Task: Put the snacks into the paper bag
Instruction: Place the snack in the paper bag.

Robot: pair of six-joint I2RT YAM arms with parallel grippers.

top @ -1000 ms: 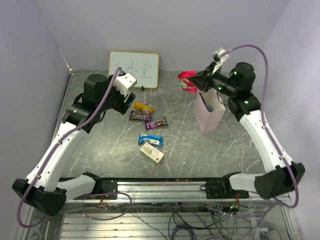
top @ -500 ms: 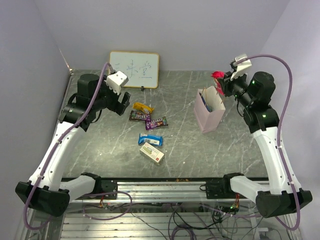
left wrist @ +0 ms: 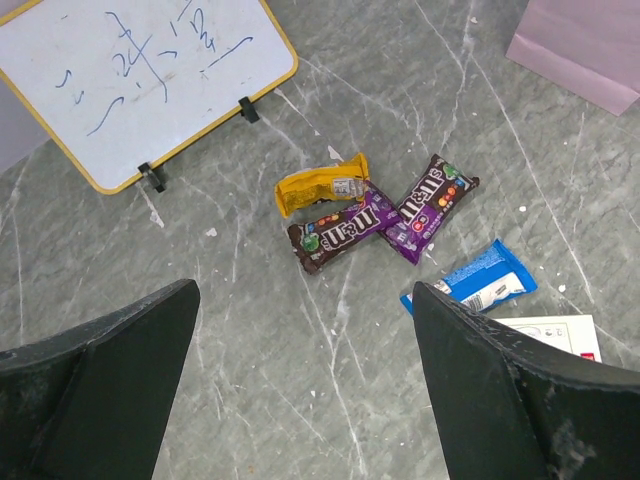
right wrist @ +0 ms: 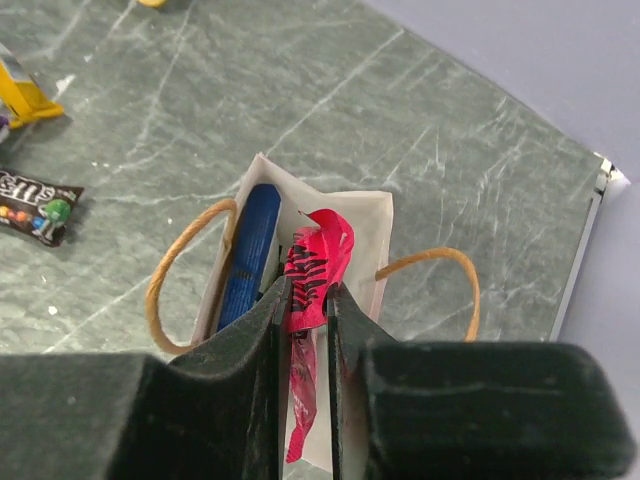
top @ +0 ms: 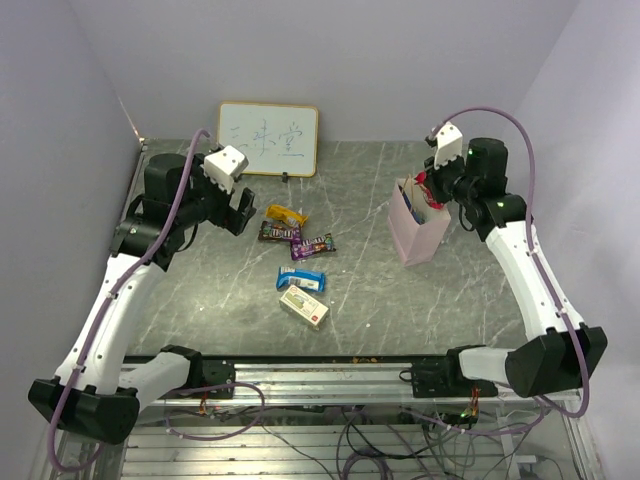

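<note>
The pale pink paper bag (top: 420, 235) stands upright at the right; its open mouth shows in the right wrist view (right wrist: 372, 222) with a dark blue packet (right wrist: 248, 255) inside. My right gripper (right wrist: 307, 300) is shut on a pink-red wrapper (right wrist: 318, 262) directly over the bag's mouth (top: 428, 190). My left gripper (top: 240, 210) is open and empty, above the table left of the loose snacks: an orange packet (left wrist: 320, 184), a brown packet (left wrist: 340, 230), a purple packet (left wrist: 430, 205), a blue-white bar (left wrist: 478, 283) and a white-red box (top: 304, 306).
A white writing board (top: 268, 138) with a yellow frame stands at the back of the grey marble table (top: 360, 310). Pale walls close in the left, back and right sides. The bag's thin tan handles (right wrist: 440, 265) spread to both sides.
My right gripper has carried the pink-red wrapper from left of and above the bag, out to its right, then down over the bag's mouth. My left arm has drawn back slightly to the left.
</note>
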